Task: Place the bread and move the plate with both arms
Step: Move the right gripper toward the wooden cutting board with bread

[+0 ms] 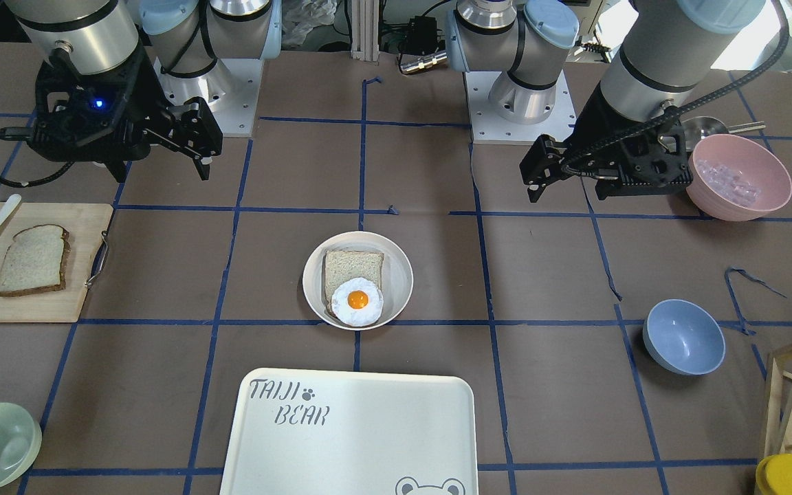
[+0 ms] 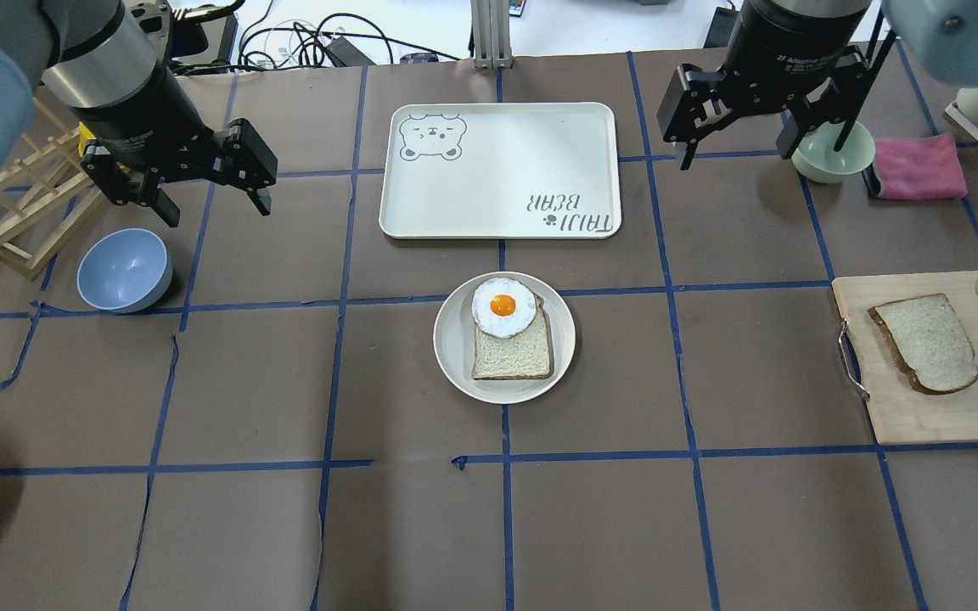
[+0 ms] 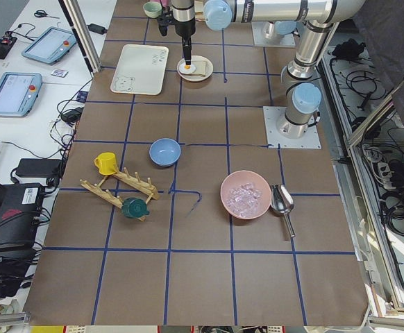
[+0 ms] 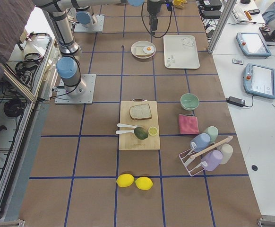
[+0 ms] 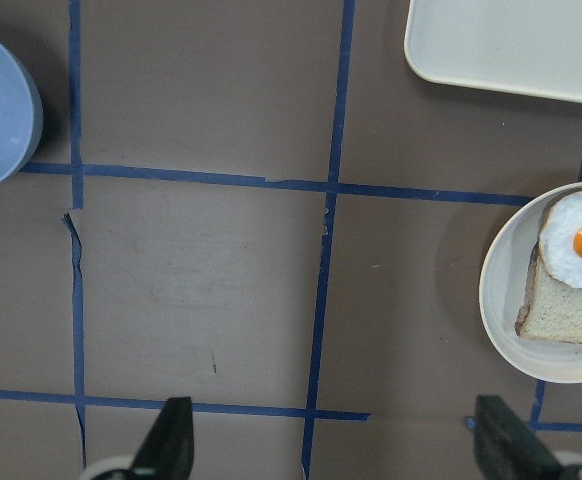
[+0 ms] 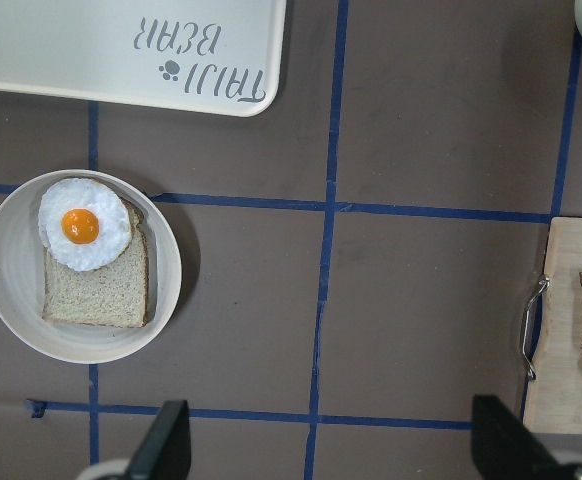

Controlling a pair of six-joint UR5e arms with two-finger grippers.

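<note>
The bread (image 2: 926, 342), a dark-crusted speckled slice, lies on a wooden cutting board (image 2: 905, 412) at the table's right; it also shows in the front view (image 1: 33, 260). The cream plate (image 2: 455, 356) sits mid-table and holds a paler slice topped with a fried egg (image 2: 503, 306). The plate also shows in the front view (image 1: 399, 275) and both wrist views (image 5: 499, 300) (image 6: 11, 290). My left gripper (image 2: 217, 212) hovers open and empty, left of the plate. My right gripper (image 2: 761, 157) hovers open and empty, between the tray and the green bowl.
The white "TAIJI BEAR" tray (image 2: 497, 170) lies just beyond the plate. A blue bowl (image 2: 124, 270) and a wooden rack (image 2: 14, 212) stand at the left. A green bowl (image 2: 833, 157) and a pink cloth (image 2: 918, 167) are at the far right. A pink bowl (image 1: 740, 175) is near the left arm.
</note>
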